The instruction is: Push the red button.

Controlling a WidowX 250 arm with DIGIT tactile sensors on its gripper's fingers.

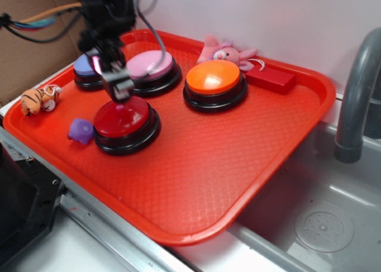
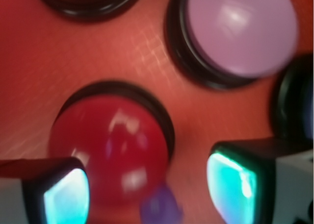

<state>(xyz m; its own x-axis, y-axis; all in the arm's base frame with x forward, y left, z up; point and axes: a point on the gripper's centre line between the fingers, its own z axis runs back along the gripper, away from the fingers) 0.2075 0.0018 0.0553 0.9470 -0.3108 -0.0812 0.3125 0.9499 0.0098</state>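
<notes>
The red button [image 1: 125, 120], a glossy red dome on a black round base, sits at the front left of the red tray [image 1: 196, 183]. My gripper [image 1: 119, 92] hangs just above the button's back edge, tilted, with its fingertips close to the dome. In the wrist view the red button [image 2: 110, 145] fills the lower left. The gripper [image 2: 149, 189] is open there, its two fingers wide apart with nothing between them. One finger [image 2: 66, 194] overlaps the dome's left side, the other [image 2: 233, 182] stands over bare tray to its right.
A pink button [image 1: 150, 69], an orange button [image 1: 214, 81] and a blue-purple button [image 1: 88, 69] stand behind. A small purple toy [image 1: 81, 130] lies left of the red button, a tiger toy [image 1: 38, 99] on the tray's left rim, a pink plush [image 1: 226, 50] and red block [image 1: 271, 77] at back. A sink [image 1: 321, 218] and faucet [image 1: 357, 93] lie right.
</notes>
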